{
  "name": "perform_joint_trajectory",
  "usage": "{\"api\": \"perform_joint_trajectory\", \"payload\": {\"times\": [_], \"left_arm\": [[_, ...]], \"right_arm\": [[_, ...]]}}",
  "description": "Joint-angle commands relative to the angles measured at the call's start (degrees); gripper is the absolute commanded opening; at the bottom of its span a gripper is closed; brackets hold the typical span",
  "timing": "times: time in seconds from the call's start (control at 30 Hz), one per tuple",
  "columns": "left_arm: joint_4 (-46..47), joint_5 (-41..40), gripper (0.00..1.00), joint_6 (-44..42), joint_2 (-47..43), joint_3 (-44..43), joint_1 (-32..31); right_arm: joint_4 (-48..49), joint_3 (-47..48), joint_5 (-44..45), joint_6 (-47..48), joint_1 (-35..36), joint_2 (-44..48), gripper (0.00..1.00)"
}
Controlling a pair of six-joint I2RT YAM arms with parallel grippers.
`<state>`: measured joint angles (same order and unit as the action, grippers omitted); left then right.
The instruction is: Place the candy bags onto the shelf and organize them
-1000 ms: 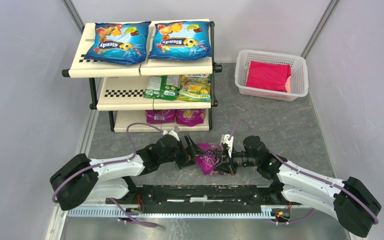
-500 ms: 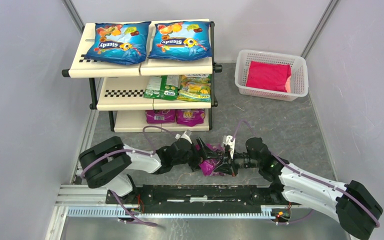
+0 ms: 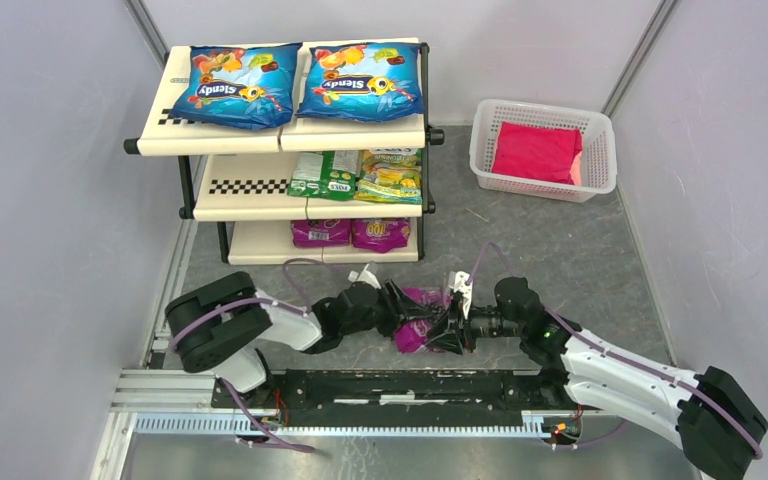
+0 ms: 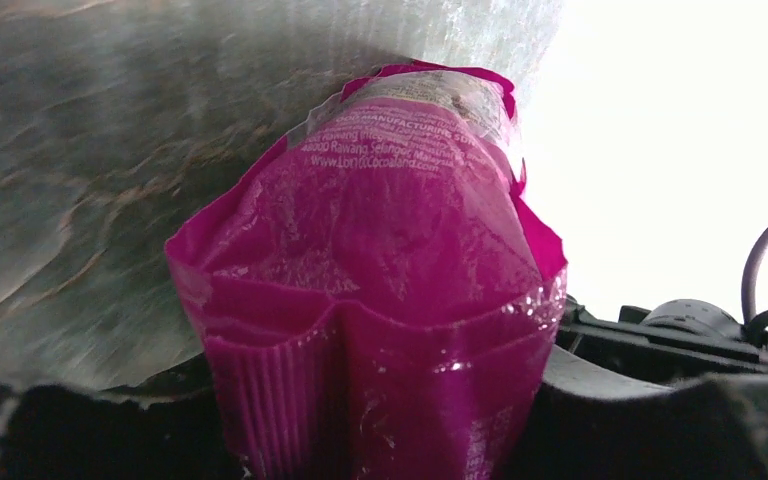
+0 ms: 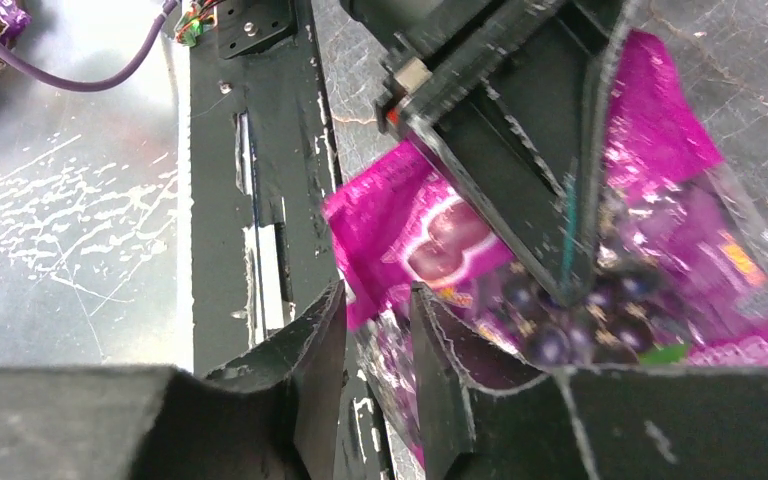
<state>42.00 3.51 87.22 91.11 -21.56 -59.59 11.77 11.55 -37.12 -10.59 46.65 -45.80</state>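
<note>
Six candy bags lie on the shelf [image 3: 250, 205]: blue bags [image 3: 232, 85] on top, green-yellow bags [image 3: 360, 175] on the middle tier, purple pair [image 3: 352, 233] at the bottom. The third purple bag [image 3: 418, 318] hangs just over the desk [image 3: 540, 240]. The right gripper [image 3: 452, 325] is letting go of its edge. The left gripper [image 3: 400, 300] brackets the other end, and I cannot tell whether its fingers press it. Only this bag seems left to shelve.

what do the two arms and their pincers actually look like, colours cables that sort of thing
Both match: left arm and right arm have white shells on the long links, bulky black joint housings, and a thin purple cable looping alongside. The right one shows a small green light. The left pincer and right pincer are matte black, each with two wedge-shaped fingers.
</note>
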Motion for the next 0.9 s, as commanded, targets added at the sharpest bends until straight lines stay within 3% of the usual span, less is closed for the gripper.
{"api": "perform_joint_trajectory", "payload": {"times": [0.0,0.2,0.4,0.53,0.63,0.73,0.87], "left_arm": [[-1.0,-3.3,0.55,3.7,-8.5,4.0,0.4],[-14.2,-5.8,0.52,4.7,-24.7,7.9,3.1],[-48.8,-15.2,0.52,0.2,-48.5,1.4,4.6],[-62.8,-21.5,0.53,1.0,-63.0,-0.1,5.6],[-66.2,-23.4,0.53,1.4,-68.7,0.1,8.2],[-62.3,-21.2,0.53,-0.4,-70.1,0.5,12.8],[-52.7,-8.2,0.53,-4.1,-62.7,0.6,23.5]], "right_arm": [[2.4,2.2,1.0,0.3,0.1,1.1,0.40],[-4.9,7.9,9.3,1.8,0.1,4.4,0.53],[-10.4,12.6,19.5,2.8,0.0,8.9,0.58],[-10.4,12.6,21.9,3.4,0.1,10.5,0.62],[-10.4,12.9,22.2,3.6,0.1,10.1,0.62],[-10.5,13.4,21.4,3.7,0.0,9.0,0.63],[-10.8,13.6,20.9,3.8,0.0,8.3,0.63]]}}
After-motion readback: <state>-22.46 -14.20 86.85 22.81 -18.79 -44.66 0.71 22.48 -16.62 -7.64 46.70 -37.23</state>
